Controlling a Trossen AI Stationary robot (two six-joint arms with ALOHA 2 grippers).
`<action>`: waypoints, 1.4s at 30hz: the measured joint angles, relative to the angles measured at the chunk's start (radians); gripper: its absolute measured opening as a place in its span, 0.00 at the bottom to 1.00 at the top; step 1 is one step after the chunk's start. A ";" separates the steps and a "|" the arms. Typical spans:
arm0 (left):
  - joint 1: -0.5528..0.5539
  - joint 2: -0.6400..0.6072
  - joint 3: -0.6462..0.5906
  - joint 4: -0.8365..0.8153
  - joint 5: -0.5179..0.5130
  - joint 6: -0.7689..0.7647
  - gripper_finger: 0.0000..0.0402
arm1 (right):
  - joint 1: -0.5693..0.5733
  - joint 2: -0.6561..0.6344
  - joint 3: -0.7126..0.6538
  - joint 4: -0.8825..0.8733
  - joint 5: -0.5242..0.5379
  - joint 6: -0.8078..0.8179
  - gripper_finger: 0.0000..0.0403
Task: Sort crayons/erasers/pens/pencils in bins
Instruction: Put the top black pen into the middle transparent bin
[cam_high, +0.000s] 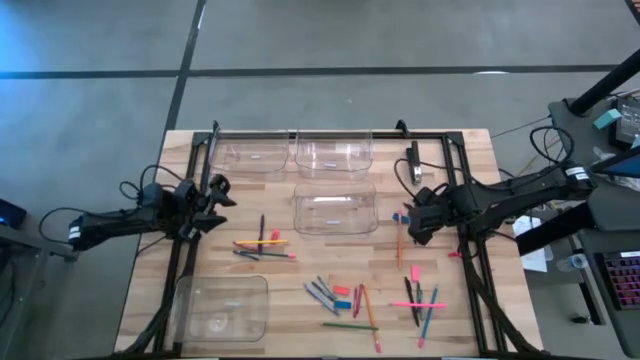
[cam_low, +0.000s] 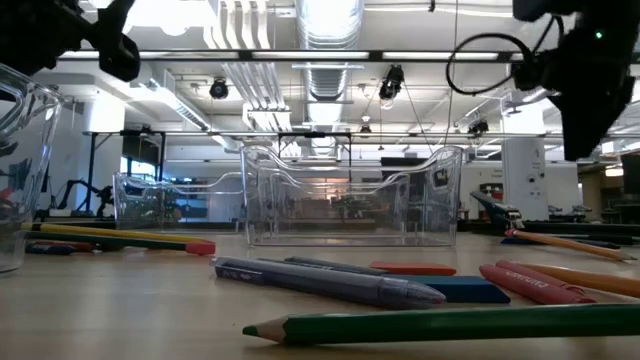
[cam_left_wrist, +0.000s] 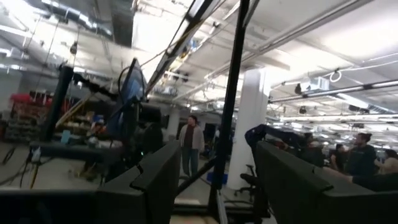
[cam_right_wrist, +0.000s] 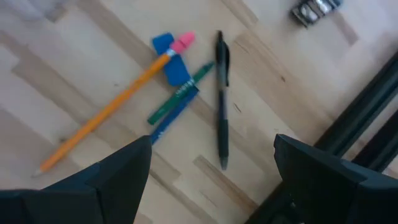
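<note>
My right gripper (cam_right_wrist: 211, 180) is open and hovers above the table near its right side (cam_high: 413, 222), touching nothing. Under it lie an orange pencil (cam_right_wrist: 106, 109) with a pink tip, a light blue eraser (cam_right_wrist: 171, 62), a green crayon (cam_right_wrist: 180, 93), a blue crayon (cam_right_wrist: 174, 115) and a black pen (cam_right_wrist: 222, 99), all flat on the wood but the pencil, which rests across the eraser. My left gripper (cam_left_wrist: 214, 193) is open, raised over the table's left side (cam_high: 208, 200), and points level into the room. Four clear bins stand on the table: two at the far edge (cam_high: 255, 157) (cam_high: 335, 155), one in the middle (cam_high: 335, 212), one near left (cam_high: 222, 305).
More sticks lie in loose heaps: one at centre left (cam_high: 262, 243), one near the middle (cam_high: 340, 295), one near right (cam_high: 420, 295). A black frame (cam_high: 450, 160) edges the table. People stand in the room beyond (cam_left_wrist: 191, 140). A small metal clip (cam_right_wrist: 314, 11) lies on the wood.
</note>
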 joint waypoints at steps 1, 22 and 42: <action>0.000 0.018 0.000 0.000 -0.010 0.003 0.49 | -0.003 -0.020 -0.025 0.014 0.000 0.013 0.80; 0.000 0.370 0.115 0.042 -0.069 0.053 0.49 | -0.120 0.030 -0.246 0.182 -0.007 0.158 0.62; 0.000 0.392 0.114 0.112 -0.068 0.053 0.49 | -0.215 0.049 -0.439 0.379 -0.105 0.119 0.50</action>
